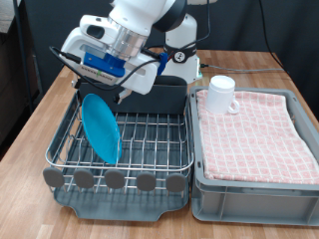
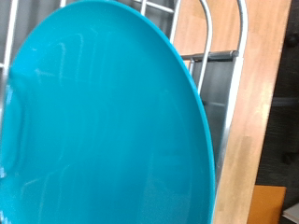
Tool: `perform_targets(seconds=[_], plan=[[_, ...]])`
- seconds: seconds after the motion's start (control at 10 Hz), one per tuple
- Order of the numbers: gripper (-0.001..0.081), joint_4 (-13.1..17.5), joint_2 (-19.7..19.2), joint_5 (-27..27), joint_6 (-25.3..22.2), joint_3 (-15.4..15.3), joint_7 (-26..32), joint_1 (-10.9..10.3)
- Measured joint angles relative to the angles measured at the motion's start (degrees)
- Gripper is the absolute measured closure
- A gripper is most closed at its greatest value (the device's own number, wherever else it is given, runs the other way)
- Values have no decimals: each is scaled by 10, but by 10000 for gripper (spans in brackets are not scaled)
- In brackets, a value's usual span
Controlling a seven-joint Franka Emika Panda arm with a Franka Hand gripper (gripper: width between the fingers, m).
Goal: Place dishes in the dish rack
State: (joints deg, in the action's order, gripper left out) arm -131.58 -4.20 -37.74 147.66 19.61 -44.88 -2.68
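Risk as judged — blue plate [image 1: 100, 126], standing near upright in the dish rack [image 1: 150, 134] toward 9 o'clock, tipping against the wires if released off a slot. Claw [image 1: 108, 92] just above its rim; spread wide, not pinching. Caddy [image 1: 159, 97] at 12 o'clock, contents unseen. White mug [image 1: 221, 95] on pink checked cloth [image 1: 254, 129] in the grey tub [image 1: 254, 194], 3 o'clock. Wooden surface [image 1: 45, 90] beneath.

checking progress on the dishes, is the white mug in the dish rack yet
No, the white mug sits on the pink checked cloth in the grey tub, while only the blue plate stands in the dish rack.
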Motion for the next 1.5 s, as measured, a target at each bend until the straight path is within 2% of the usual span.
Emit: perform_targets(seconds=[0.3,0.5,0.7,1.0,1.2,1.5], plan=[[4,7,31,116,-37,1,115,4],[4,13,60,158,-81,2,163,4],[4,20,90,165,-123,1,180,2],[4,24,125,167,-164,-7,205,-3],[4,23,122,171,-166,-6,201,-3],[4,23,131,204,-200,-17,194,-11]])
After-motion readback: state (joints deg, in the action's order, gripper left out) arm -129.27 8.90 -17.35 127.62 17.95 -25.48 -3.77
